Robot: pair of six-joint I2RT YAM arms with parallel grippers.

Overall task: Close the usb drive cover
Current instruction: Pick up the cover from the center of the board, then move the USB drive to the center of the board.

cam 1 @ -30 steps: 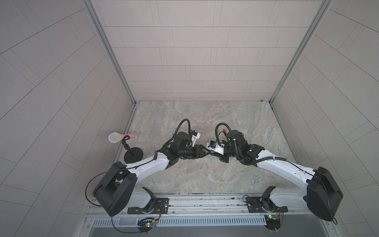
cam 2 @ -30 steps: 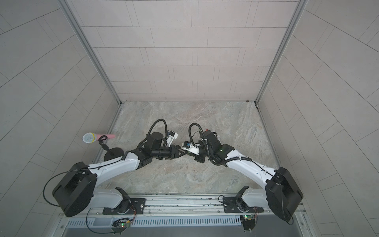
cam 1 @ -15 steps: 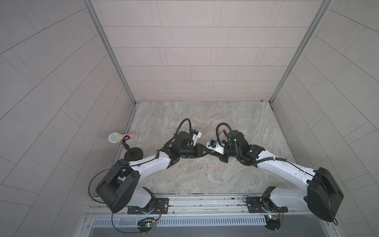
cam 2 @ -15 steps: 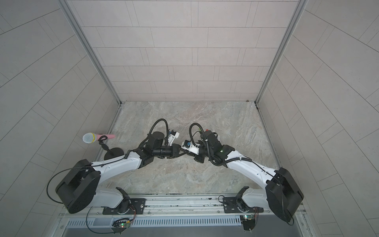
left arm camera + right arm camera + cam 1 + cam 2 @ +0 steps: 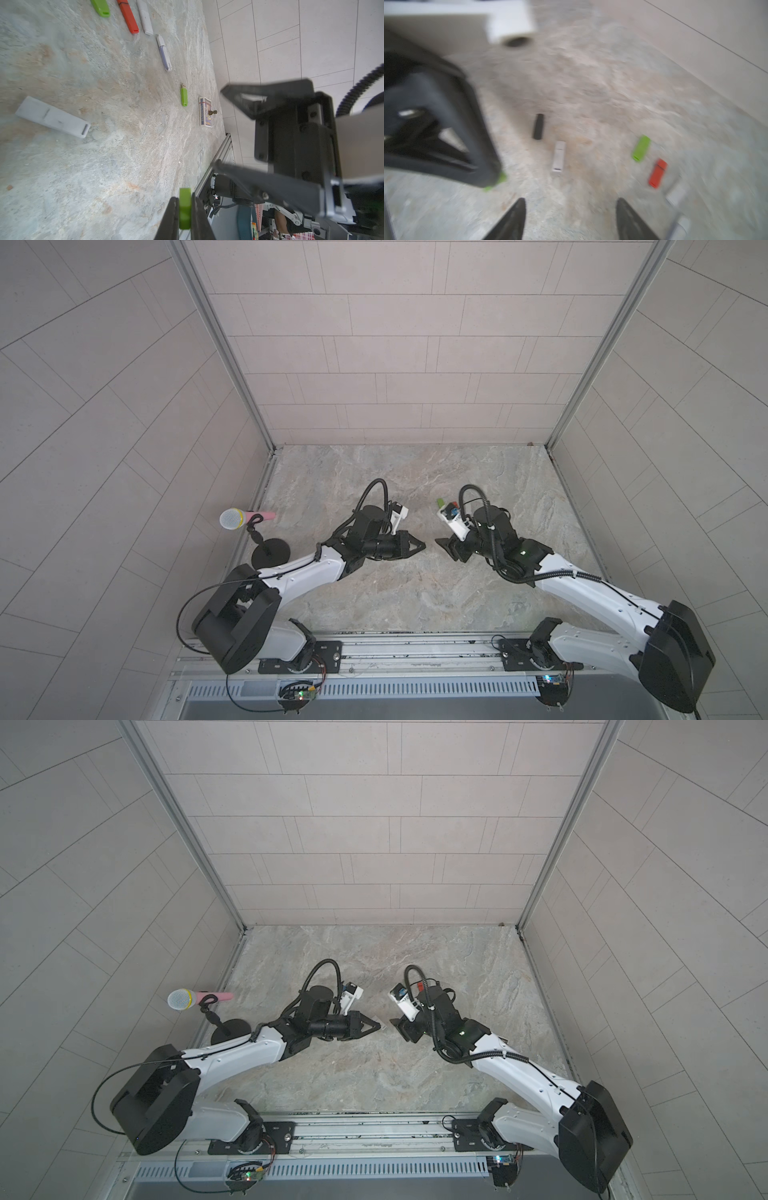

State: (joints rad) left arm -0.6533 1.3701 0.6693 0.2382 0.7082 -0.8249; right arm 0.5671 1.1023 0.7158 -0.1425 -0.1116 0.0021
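Green plastic shows between the left jaws: the green usb drive's loose cover is pinched there. It is seen end-on in the left wrist view, with a short length standing out past the tips. In the blurred right wrist view the same green (image 5: 502, 178) peeks out on either side of those closed tips. No bare metal plug shows on it in any view, and the right jaws stand wide apart with nothing between them, so the cover is not yet on its drive. What is left is to push the cover on along the drive's length.

The green drive (image 5: 184, 99) itself lies well away with its plug uncovered. Several other drives, red, white and lilac, lie in a loose row beyond it.

Both arms reach in from the rail at the near edge and meet around the middle of the table. The left arm (image 5: 299, 576) runs low and nearly level, its wrist pointing across at the other arm. The right arm (image 5: 602, 593) mirrors it, elbow out and wrist turned inward. The two sets of jaws face each other tip to tip, near but apart, with a clear gap of table showing between them in both top views.
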